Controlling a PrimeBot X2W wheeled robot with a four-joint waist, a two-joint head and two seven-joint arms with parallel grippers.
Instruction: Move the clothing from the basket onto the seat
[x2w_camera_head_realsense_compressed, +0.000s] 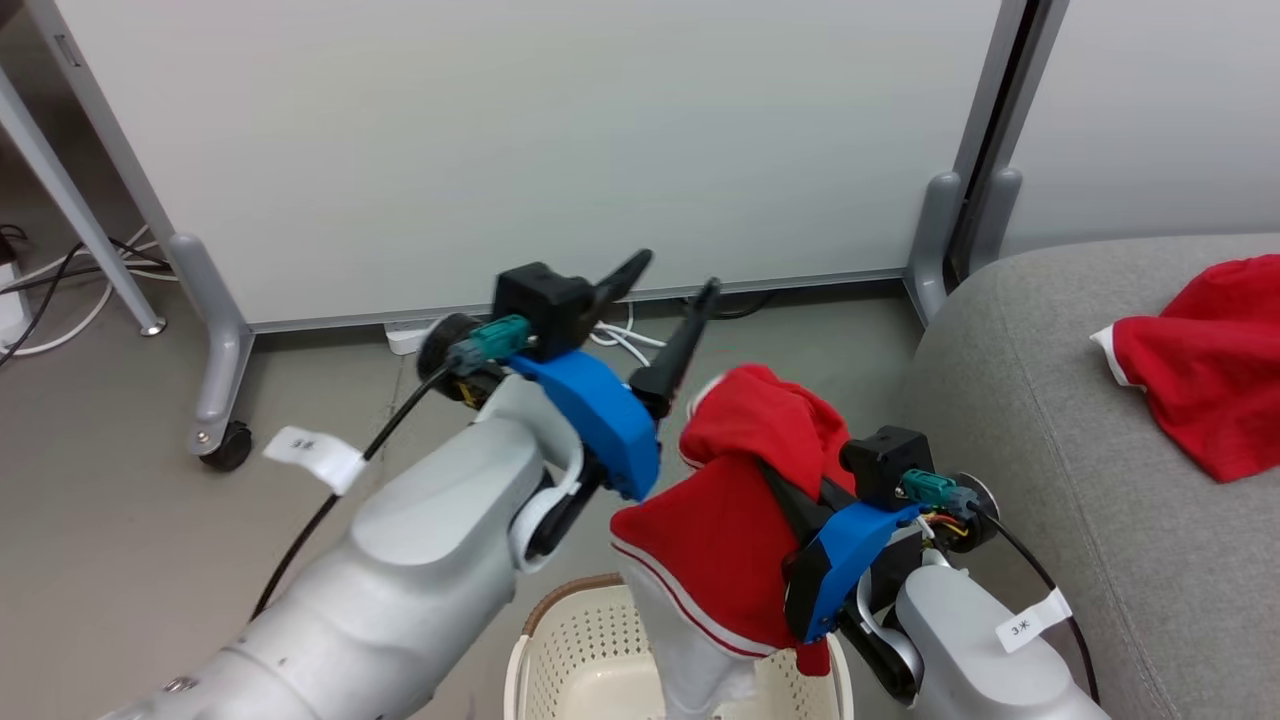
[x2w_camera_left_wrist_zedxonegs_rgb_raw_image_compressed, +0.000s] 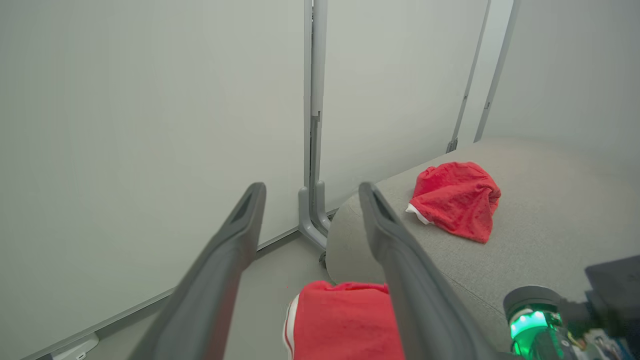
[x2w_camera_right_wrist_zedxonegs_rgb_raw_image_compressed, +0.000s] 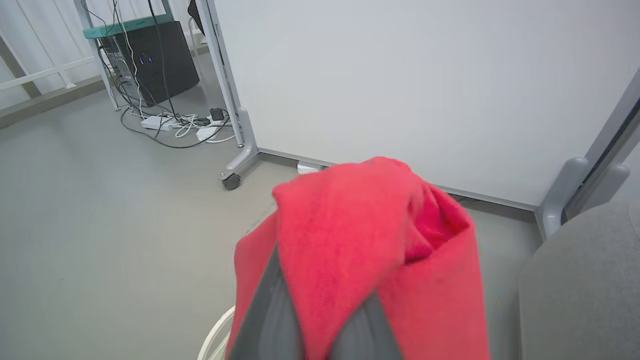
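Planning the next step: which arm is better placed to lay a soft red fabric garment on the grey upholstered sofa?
Right. The right gripper holds the red garment above the cream plastic basket, beside the sofa; the left gripper is open, empty, farther from it.

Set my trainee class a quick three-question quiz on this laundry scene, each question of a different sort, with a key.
1. True or false: the left gripper is open and empty.
2. The hanging garment above the basket is: A) spread on the sofa; B) held by the right gripper; C) held by the left gripper.
3. Fill in: the number of red garments lying on the sofa is ___.
Key: 1 true; 2 B; 3 one, the second garment.
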